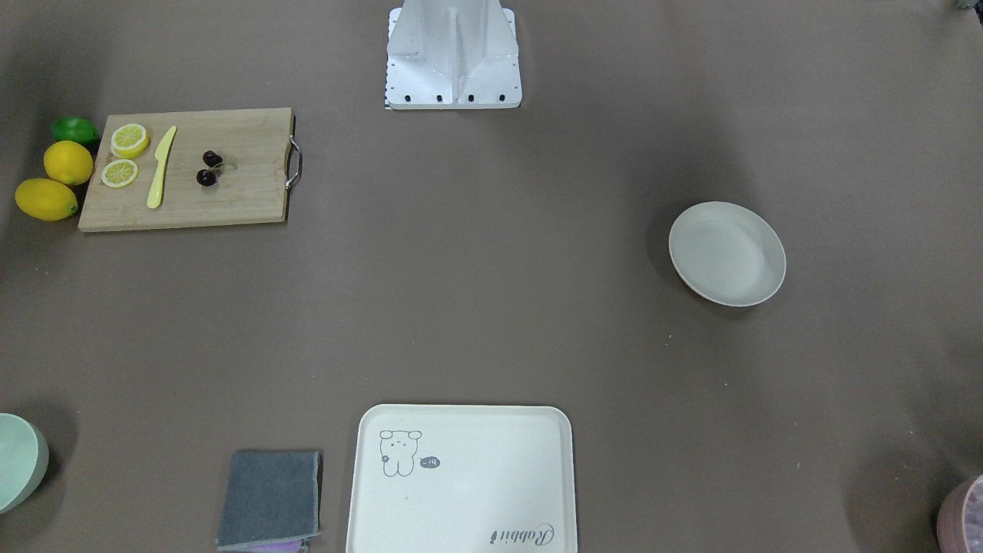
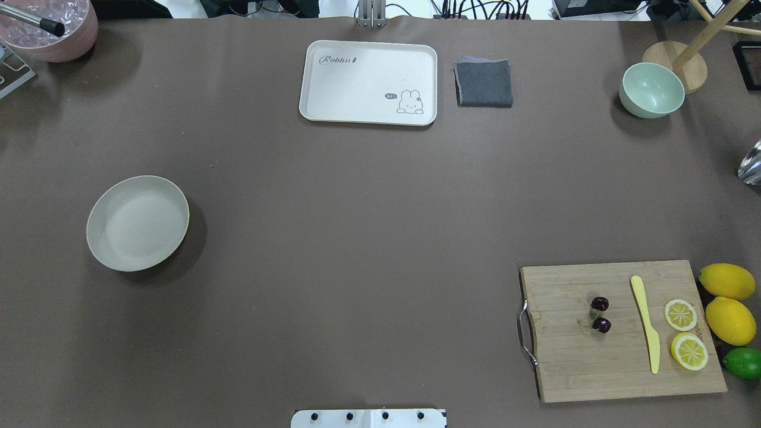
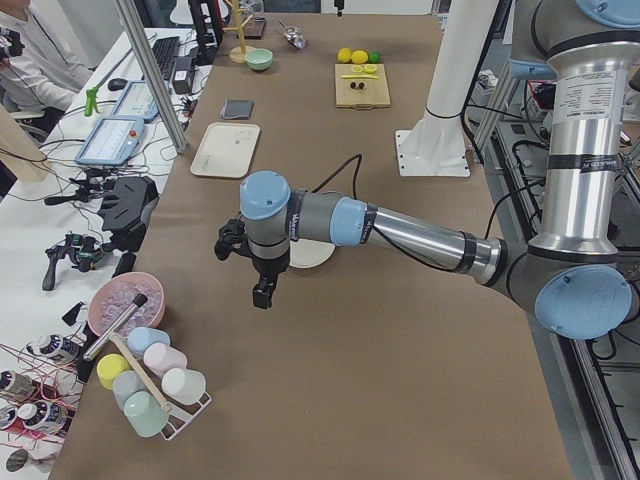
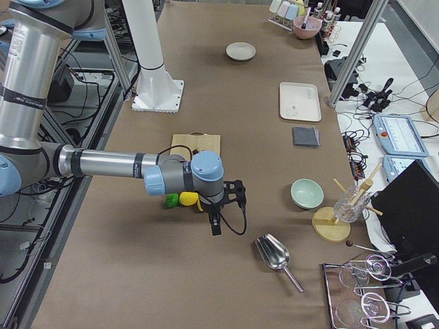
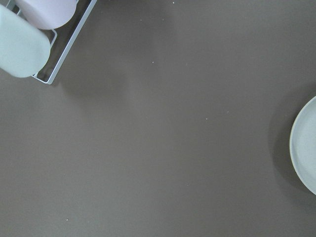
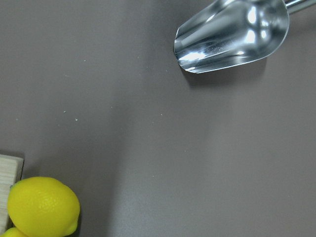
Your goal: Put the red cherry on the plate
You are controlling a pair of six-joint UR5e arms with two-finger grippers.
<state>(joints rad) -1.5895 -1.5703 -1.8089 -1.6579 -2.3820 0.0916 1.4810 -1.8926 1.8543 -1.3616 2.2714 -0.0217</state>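
Cherries: you'll find the two cherries lying on the board [image 2: 594, 368], between its handle and the knife [image 2: 645, 324].
Plate: the plate [image 2: 138, 223] sits on the desk [image 2: 357, 238], well apart from the board, on the left arm's side.
Left fingers: the left fingers [image 3: 262, 292] hang above the desk near the plate. You cannot tell their width.
Right fingers: the right fingers [image 4: 215, 225] hang just beside the lemons [image 4: 188, 199]. Again you cannot tell their width.

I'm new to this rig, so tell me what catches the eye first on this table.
The wooden cutting board, near the robot on its right, stands out. On it lie two red cherries, a yellow knife and two lemon slices, with two lemons and a lime beside its outer edge. Opposite, on the robot's left, the plate sits alone and empty.
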